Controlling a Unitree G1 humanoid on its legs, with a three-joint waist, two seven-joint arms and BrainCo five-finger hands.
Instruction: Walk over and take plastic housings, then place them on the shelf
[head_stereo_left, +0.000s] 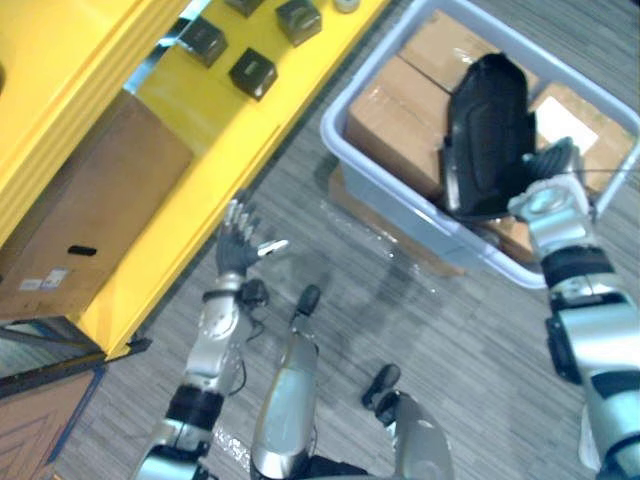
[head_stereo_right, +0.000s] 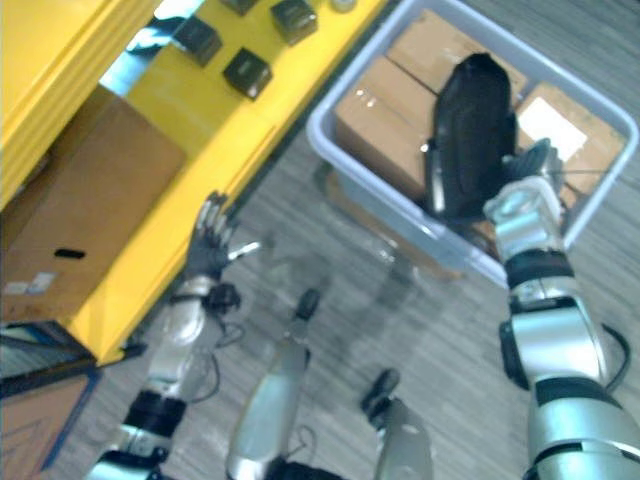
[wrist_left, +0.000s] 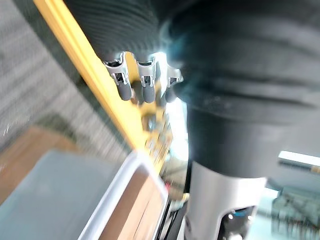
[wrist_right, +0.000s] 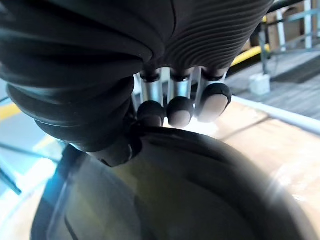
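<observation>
A black plastic housing (head_stereo_left: 488, 130) stands upright above the grey bin (head_stereo_left: 390, 195), a curved shell with its hollow side facing my right hand (head_stereo_left: 548, 190). The right wrist view shows that hand's fingers (wrist_right: 180, 110) curled over the housing's rim (wrist_right: 200, 200), so it is shut on it. My left hand (head_stereo_left: 238, 245) is held up over the floor beside the yellow shelf (head_stereo_left: 220, 110), fingers spread and straight, holding nothing. In its wrist view the fingertips (wrist_left: 132, 85) point along the shelf's yellow edge (wrist_left: 85, 65).
Brown cardboard boxes (head_stereo_left: 395, 120) fill the bin under the housing. Several small black boxes (head_stereo_left: 253, 72) lie on the yellow shelf's surface. A large cardboard box (head_stereo_left: 90, 210) sits on the shelf at the left. Grey carpet lies between shelf and bin.
</observation>
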